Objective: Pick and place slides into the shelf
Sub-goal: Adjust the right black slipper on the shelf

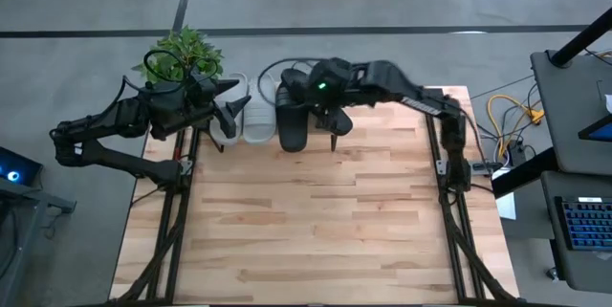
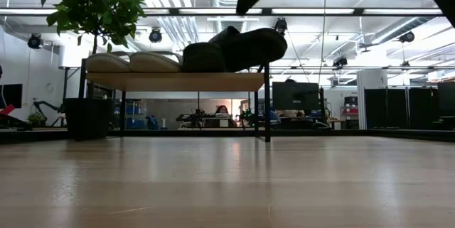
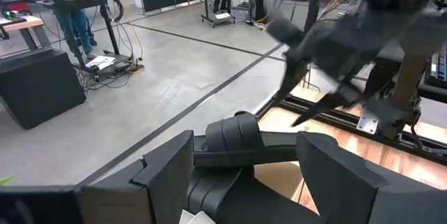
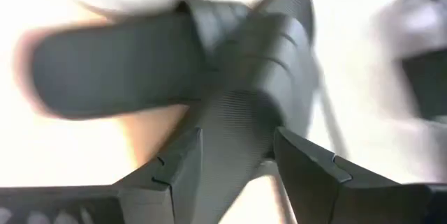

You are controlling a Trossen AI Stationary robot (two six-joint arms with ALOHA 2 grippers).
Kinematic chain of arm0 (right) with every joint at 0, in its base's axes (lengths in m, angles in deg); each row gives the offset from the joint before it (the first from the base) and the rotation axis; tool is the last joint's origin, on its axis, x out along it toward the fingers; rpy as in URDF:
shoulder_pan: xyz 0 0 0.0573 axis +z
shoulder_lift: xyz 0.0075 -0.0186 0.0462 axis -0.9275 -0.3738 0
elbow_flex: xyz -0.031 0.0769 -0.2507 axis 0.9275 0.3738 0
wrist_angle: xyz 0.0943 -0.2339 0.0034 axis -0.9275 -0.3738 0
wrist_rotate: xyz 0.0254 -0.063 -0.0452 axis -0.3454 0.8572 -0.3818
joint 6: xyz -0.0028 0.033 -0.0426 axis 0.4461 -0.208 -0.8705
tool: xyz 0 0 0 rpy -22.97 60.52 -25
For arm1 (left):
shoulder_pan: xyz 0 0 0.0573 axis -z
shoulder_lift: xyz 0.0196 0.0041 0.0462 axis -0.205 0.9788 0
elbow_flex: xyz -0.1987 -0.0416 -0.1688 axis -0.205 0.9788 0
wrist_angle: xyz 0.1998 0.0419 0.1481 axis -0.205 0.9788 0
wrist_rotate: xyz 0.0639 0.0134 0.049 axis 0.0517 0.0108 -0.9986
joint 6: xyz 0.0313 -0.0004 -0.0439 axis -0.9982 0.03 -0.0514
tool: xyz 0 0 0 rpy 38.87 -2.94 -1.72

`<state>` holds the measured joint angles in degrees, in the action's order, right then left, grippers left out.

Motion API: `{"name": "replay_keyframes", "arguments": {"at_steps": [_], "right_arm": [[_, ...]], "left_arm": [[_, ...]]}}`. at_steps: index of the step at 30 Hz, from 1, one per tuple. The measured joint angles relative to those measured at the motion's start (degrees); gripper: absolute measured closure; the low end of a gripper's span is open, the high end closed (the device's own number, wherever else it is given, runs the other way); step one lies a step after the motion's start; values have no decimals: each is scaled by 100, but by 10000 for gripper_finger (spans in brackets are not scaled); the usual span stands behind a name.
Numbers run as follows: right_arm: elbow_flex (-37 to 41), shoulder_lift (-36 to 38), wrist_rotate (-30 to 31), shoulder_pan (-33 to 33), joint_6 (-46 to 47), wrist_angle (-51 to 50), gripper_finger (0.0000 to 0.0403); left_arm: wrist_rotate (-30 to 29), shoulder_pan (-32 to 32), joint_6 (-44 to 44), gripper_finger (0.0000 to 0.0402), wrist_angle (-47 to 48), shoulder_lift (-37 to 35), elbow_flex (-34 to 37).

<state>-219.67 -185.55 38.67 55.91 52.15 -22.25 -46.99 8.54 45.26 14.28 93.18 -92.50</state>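
The shelf (image 2: 178, 81) stands at the table's far edge. On its top board lie two light grey slides (image 2: 106, 62) (image 2: 153, 62) and a black slide (image 2: 202, 57). A second black slide (image 2: 249, 47) rests tilted, one end propped on the first black one. From above, the grey pair (image 1: 247, 118) and a black slide (image 1: 292, 123) show side by side. My right gripper (image 2: 245, 4) hangs open just above the tilted black slide, which fills its wrist view (image 4: 237, 161). My left gripper (image 1: 232, 108) hovers open over the grey slides, pointing toward the black ones (image 3: 241, 175).
A potted plant (image 1: 186, 54) stands beside the shelf's left end, close behind my left arm. Black frame rails (image 1: 449, 183) run along the table's left and right sides. Bare wooden tabletop (image 1: 316, 221) spreads from the shelf to the near edge. A person stands beyond the table (image 3: 73, 21).
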Motion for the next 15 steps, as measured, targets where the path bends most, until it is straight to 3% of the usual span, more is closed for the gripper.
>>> {"name": "replay_keyframes", "arguments": {"at_steps": [4,7,15], "right_arm": [[30,483,-1491,-192,-245,207,241],[132,823,-2189,-231,-569,491,249],[1660,2156,-2945,-274,-1185,1248,270]], "left_arm": [[0,0,0,164,0,-2,0],[0,0,0,164,0,-1,0],[14,0,162,164,-6,0,0]]}}
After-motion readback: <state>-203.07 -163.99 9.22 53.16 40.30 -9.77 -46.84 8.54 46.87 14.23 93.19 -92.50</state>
